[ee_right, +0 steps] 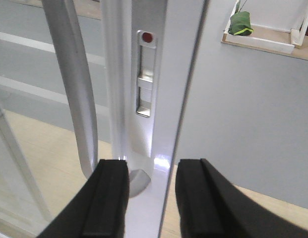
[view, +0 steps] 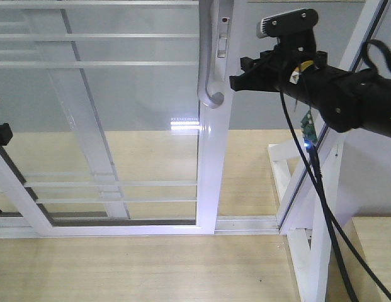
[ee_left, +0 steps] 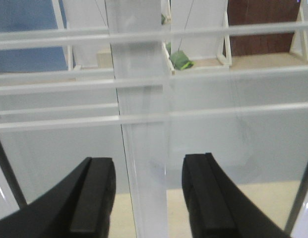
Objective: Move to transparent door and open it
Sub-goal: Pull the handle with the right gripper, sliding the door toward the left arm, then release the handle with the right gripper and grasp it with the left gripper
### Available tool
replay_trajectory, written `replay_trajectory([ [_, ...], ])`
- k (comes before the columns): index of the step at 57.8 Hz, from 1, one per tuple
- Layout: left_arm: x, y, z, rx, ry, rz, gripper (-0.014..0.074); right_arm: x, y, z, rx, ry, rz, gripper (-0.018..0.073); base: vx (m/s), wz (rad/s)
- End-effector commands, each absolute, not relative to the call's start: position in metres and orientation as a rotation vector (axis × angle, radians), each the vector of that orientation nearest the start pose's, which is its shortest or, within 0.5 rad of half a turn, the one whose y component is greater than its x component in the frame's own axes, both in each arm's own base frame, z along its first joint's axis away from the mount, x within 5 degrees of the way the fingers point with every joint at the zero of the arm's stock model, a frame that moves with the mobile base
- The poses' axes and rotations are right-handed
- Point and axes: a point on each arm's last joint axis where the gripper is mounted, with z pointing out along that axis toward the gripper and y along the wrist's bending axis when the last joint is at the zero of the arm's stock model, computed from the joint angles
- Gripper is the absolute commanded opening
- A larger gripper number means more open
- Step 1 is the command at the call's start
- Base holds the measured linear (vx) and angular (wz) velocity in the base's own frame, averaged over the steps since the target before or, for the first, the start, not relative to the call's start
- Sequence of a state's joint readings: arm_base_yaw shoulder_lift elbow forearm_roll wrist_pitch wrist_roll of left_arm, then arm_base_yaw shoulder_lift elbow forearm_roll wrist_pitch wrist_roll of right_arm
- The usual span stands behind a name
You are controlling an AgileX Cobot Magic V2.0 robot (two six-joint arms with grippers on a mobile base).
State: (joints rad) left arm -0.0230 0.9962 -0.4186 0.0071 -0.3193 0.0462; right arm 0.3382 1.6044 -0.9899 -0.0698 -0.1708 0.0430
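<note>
While the transparent door [view: 119,119] stood right in front of the robot, filling the left and middle of the front view, the right gripper [ee_right: 151,167] sat spread wide and empty, close to the white frame [view: 213,157] by the low end of the grey handle [view: 204,69]. The left gripper [ee_left: 146,163] was gaping too, holding nothing, pointed straight at the door.

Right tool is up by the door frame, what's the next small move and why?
Probably nudge the right tool leftward until the grey handle sits between its open fingers. In the wrist view they line up on the white frame of the transparent door, with the handle left of both.
</note>
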Motion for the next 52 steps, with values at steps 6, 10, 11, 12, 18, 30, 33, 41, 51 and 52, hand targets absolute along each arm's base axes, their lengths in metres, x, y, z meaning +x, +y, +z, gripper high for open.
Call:
replay_trajectory([
  [6, 0.219, -0.01, 0.28, 0.115, 1.571, -0.005, 0.0449, 0.286, 0.1, 0.31, -0.324, 1.764, 0.236, 0.0323, 0.0, 0.0],
  [10, 0.227, -0.014, 0.278, 0.133, 1.577, -0.054, 0.0449, 0.266, 0.093, 0.309, -0.331, 1.805, 0.226, 0.0323, 0.0, 0.0],
  [11, 0.229, -0.015, 0.276, 0.151, 1.585, -0.062, 0.0449, 0.261, 0.091, 0.309, -0.335, 1.82, 0.222, 0.0323, 0.0, 0.0],
  [12, 0.232, -0.017, 0.277, 0.157, 1.588, -0.086, 0.0449, 0.255, 0.089, 0.308, -0.34, 1.835, 0.216, 0.0323, 0.0, 0.0],
  [18, 0.246, -0.032, 0.279, 0.274, 1.59, -0.153, 0.0451, 0.234, 0.081, 0.306, -0.349, 1.895, 0.2, 0.0323, 0.0, 0.0],
  [30, 0.283, -0.057, 0.292, 0.341, 1.545, -0.279, 0.0451, 0.21, 0.072, 0.319, -0.341, 1.882, 0.197, 0.0323, 0.0, 0.0],
  [33, 0.292, -0.063, 0.294, 0.354, 1.536, -0.291, 0.0451, 0.208, 0.071, 0.321, -0.339, 1.87, 0.198, 0.0323, 0.0, 0.0],
  [41, 0.316, -0.082, 0.294, 0.394, 1.524, -0.334, 0.0451, 0.207, 0.071, 0.321, -0.339, 1.87, 0.198, 0.0323, 0.0, 0.0],
  [51, 0.341, -0.109, 0.292, 0.442, 1.493, -0.39, 0.0451, 0.207, 0.071, 0.321, -0.336, 1.873, 0.2, 0.0323, 0.0, 0.0],
  [52, 0.344, -0.112, 0.292, 0.447, 1.491, -0.394, 0.0451, 0.207, 0.071, 0.321, -0.336, 1.873, 0.2, 0.0323, 0.0, 0.0],
])
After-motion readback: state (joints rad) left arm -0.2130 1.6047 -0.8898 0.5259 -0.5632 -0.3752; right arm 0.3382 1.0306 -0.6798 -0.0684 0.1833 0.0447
